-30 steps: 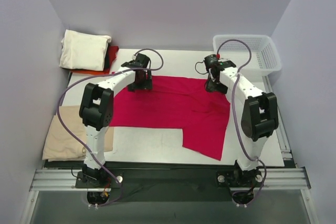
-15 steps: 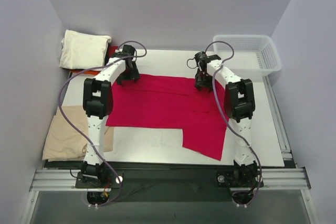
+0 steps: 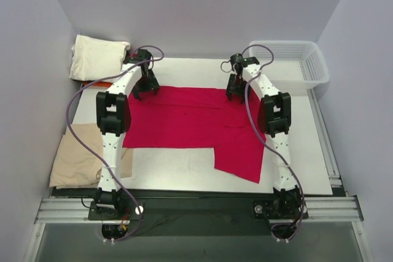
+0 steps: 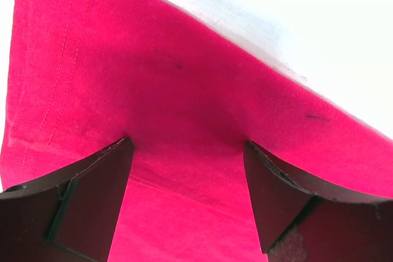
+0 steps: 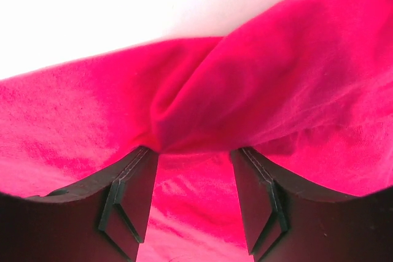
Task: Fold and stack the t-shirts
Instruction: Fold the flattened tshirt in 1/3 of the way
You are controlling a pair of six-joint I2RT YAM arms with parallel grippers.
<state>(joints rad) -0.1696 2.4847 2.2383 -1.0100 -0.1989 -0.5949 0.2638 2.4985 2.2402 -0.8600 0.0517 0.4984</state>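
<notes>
I have the crimson t-shirt [image 3: 190, 121] spread across the middle of the tabletop [image 3: 178, 167]. It is mostly flat, with one panel reaching farther toward the arm bases on its right side.

The left tool [image 3: 145, 90] sits at the shirt's far-left corner. From the left wrist camera, this tool [image 4: 187, 145] is wide, its two dark fingers [image 4: 92, 194] well apart. The tips are down at the cloth [image 4: 153, 78], just inside the far edge, and nothing is pinched between them. Bare tabletop [image 4: 295, 16] shows beyond that edge.

The right tool [image 3: 235, 93] is at the shirt's far edge, toward its right end. From the right wrist camera, this tool [image 5: 193, 151] stands partly open. There is a clear gap between its fingers [image 5: 129, 200], and red cloth [image 5: 276, 90] shows through the gap. A raised fold of the shirt runs just past the fingertips, but the pads are not clamped on it. White tabletop [image 5: 123, 10] lies beyond the fold.

A folded cream t-shirt [image 3: 98, 58] lies off the crimson shirt's far-left corner, on top of an orange-red t-shirt [image 3: 92, 83] of which I see only a sliver. A tan t-shirt [image 3: 73, 157] lies off the crimson shirt's near-left side, partly hidden behind the left arm. A white lattice basket [image 3: 319, 69] sits beyond the shirt's far-right corner, apart from it.
</notes>
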